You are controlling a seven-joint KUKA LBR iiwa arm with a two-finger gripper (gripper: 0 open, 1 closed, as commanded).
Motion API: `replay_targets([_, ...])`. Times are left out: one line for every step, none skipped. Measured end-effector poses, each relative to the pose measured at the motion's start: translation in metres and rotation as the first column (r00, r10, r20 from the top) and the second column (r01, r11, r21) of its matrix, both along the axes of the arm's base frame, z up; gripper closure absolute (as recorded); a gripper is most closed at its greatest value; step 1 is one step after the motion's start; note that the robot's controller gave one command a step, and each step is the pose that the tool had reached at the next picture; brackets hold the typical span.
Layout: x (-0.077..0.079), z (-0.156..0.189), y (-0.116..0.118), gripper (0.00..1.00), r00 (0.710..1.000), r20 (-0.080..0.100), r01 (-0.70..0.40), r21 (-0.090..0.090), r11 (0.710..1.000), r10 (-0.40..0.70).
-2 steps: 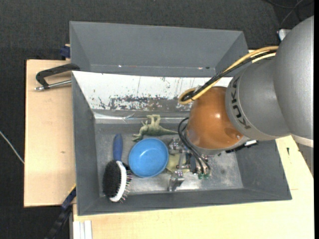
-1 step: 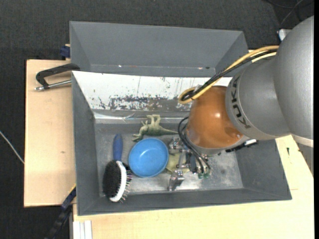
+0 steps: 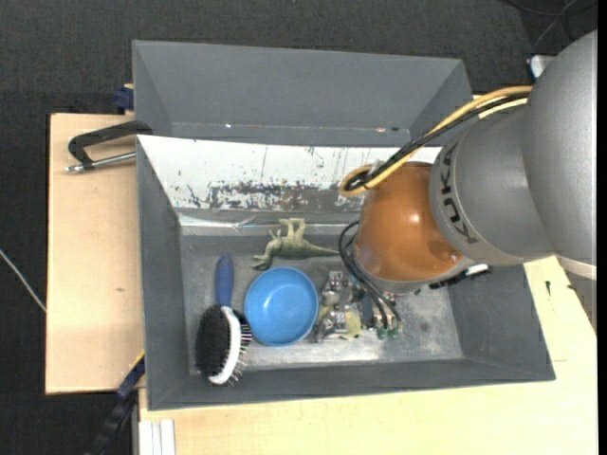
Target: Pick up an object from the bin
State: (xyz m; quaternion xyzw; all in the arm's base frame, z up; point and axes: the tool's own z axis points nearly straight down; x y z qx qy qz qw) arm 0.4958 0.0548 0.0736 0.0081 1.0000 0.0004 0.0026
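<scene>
My gripper (image 3: pixel 349 309) is low over the bin floor, just right of centre, below the orange cover. A round blue bowl (image 3: pixel 281 305) sits open side up right beside it on the left, touching or nearly touching it. A green toy dinosaur (image 3: pixel 292 242) lies just behind the bowl, near the back wall. At the front left lies a hairbrush (image 3: pixel 222 341) with a black bristle head and a blue handle pointing toward the back.
The arm and its orange cover hide the right-centre part of the bin floor. Cables run from the cover up to the right. The bin's right side shows bare grey floor.
</scene>
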Motion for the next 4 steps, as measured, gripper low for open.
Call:
replay_targets([0.002,0.082,0.001,1.0,1.0,0.007,-0.001,0.001,1.0,0.001])
replay_targets([0.004,0.084,0.001,1.0,1.0,0.001,-0.002,0.0,1.0,0.002])
replay_targets([0.005,0.111,0.002,1.0,1.0,0.003,-0.002,0.001,1.0,0.002])
replay_targets([0.007,0.124,0.003,1.0,1.0,0.002,-0.003,0.001,1.0,0.003])
